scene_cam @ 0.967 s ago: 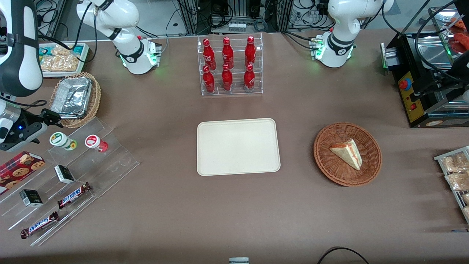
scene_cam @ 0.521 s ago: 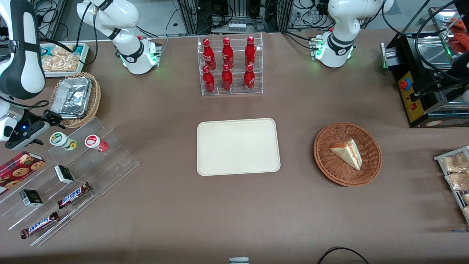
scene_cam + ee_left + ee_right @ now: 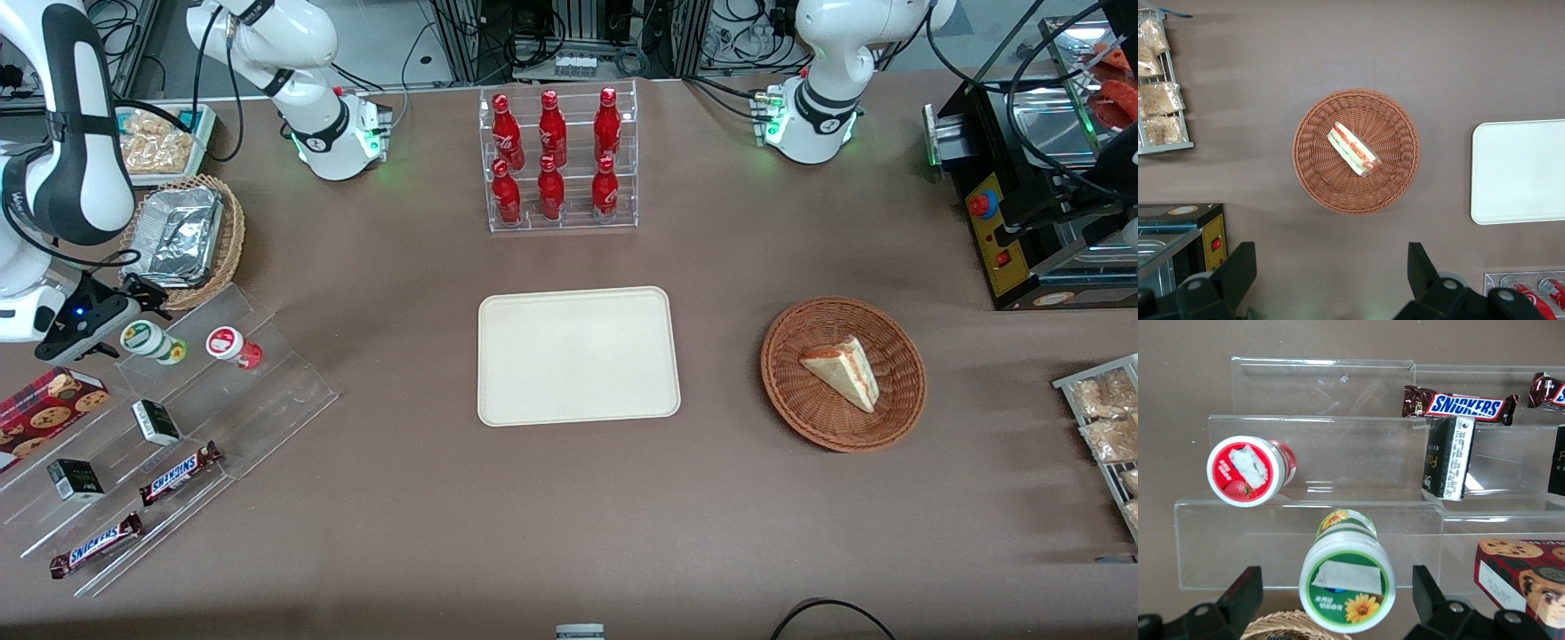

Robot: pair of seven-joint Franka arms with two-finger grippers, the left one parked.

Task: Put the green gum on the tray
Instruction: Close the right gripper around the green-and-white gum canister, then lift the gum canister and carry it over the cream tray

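Above stepped rack, claw (image 3: 133, 311) has shifted closer to green gum (image 3: 149, 341), fingers spread, holding nothing; tray (image 3: 578, 356) bare

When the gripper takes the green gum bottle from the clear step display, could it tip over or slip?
The green gum is a short, round bottle, so it probably resists tipping but could roll if knocked down. Its smooth lid and body look slippery. The open gripper hovers above it; the red gum bottle stands close by and may be bumped.

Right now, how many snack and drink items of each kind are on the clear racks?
Cola bottles: 6
Snickers bars: 2
Small black boxes: 2
Green gum: 1, gripper beside it
Red gum: 1
Cookie box: 1
Total: 13
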